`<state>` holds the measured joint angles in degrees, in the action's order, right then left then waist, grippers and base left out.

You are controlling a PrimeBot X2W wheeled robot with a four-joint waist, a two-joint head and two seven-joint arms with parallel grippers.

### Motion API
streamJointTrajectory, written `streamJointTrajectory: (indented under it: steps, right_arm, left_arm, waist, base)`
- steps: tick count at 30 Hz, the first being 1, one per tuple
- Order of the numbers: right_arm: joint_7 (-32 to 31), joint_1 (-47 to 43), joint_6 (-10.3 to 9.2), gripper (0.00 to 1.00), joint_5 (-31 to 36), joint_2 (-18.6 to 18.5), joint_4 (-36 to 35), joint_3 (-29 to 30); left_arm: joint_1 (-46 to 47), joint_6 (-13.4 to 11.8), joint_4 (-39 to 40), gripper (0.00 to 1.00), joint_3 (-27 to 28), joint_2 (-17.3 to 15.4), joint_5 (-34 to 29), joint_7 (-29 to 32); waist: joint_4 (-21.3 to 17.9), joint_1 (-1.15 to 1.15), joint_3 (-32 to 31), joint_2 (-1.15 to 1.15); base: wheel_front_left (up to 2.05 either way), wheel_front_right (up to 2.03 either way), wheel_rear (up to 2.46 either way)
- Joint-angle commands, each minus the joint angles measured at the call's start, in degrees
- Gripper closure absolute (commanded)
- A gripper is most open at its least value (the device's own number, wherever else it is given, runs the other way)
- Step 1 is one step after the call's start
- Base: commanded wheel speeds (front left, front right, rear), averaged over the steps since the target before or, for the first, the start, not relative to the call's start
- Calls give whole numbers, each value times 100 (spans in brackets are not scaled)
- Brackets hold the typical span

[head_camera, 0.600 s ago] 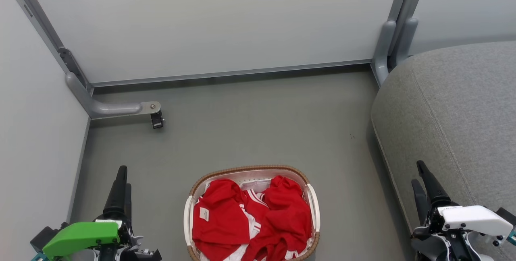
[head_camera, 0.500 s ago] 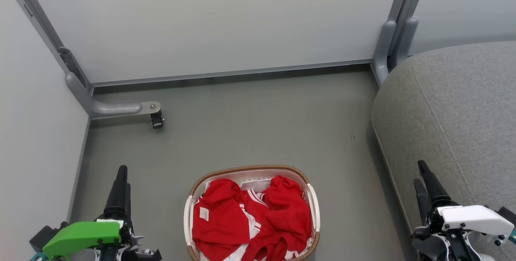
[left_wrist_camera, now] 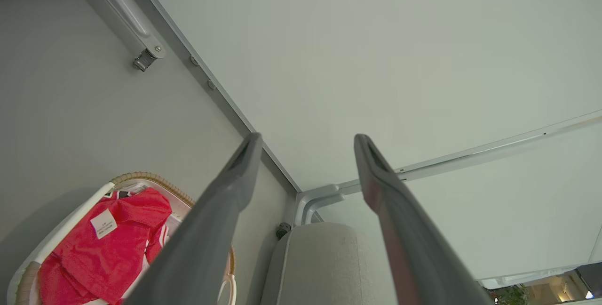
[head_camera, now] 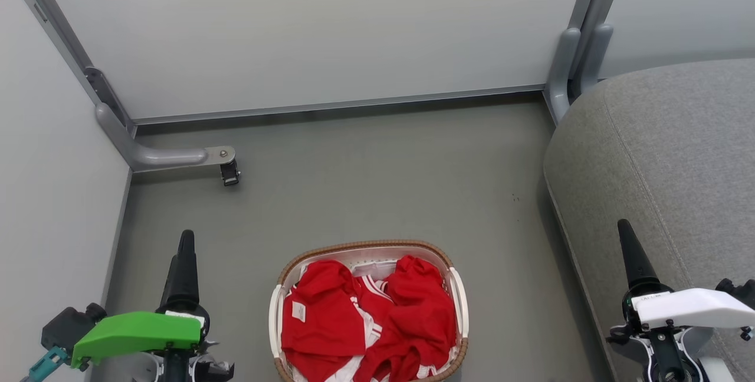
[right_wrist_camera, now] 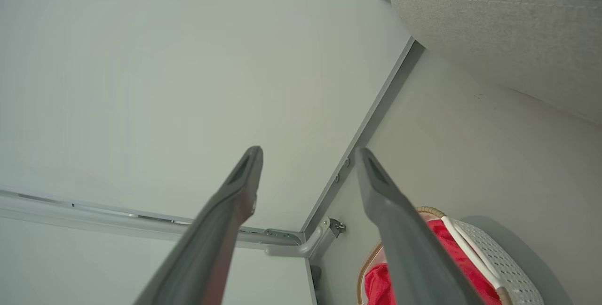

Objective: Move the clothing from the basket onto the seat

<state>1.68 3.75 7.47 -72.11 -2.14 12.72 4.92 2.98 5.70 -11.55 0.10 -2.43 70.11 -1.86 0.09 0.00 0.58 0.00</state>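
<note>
Head view: basket (head_camera: pixel 365 246), long axis unclear, holds clothing (head_camera: pixel 330 323); left tool (left_wrist_camera: pixel 305 140) and right tool (right_wrist_camera: pixel 308 152) gape empty.

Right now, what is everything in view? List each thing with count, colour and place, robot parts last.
clothing: one heap, piece count unclear, red with white trim, in the basket
basket: one, cream-white, brown woven rim, on the floor between the grippers
seat: one, light grey, right of the basket
partition panels: several, pale, grey frames, behind and left
caster foot: one, grey arm, black wheel, back left
left gripper: dark fingers, green housing, open, lower left
right gripper: dark fingers, white housing, open, lower right
</note>
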Motion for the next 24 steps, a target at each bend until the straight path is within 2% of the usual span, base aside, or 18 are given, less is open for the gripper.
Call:
streamJointTrajectory:
  steps: [1,9,24]
  right_arm:
    - [78,-9,1,0,231,-38,-164,-10]
    - [237,-58,1,0,1346,-44,-428,-201]
    - [505,-132,2,0,2744,-55,-417,-416]
  left_arm:
    - [74,-34,124,0,-36,-30,-349,-61]
    - [5,-144,309,0,-261,-34,-1332,-222]
    - [-128,-218,333,0,-451,-41,-2667,-486]
  waist:
    - [2,0,4,0]
    - [13,0,27,0]
    - [25,0,61,0]
  base:
    - [0,0,0]
    - [0,0,0]
    - [0,0,0]
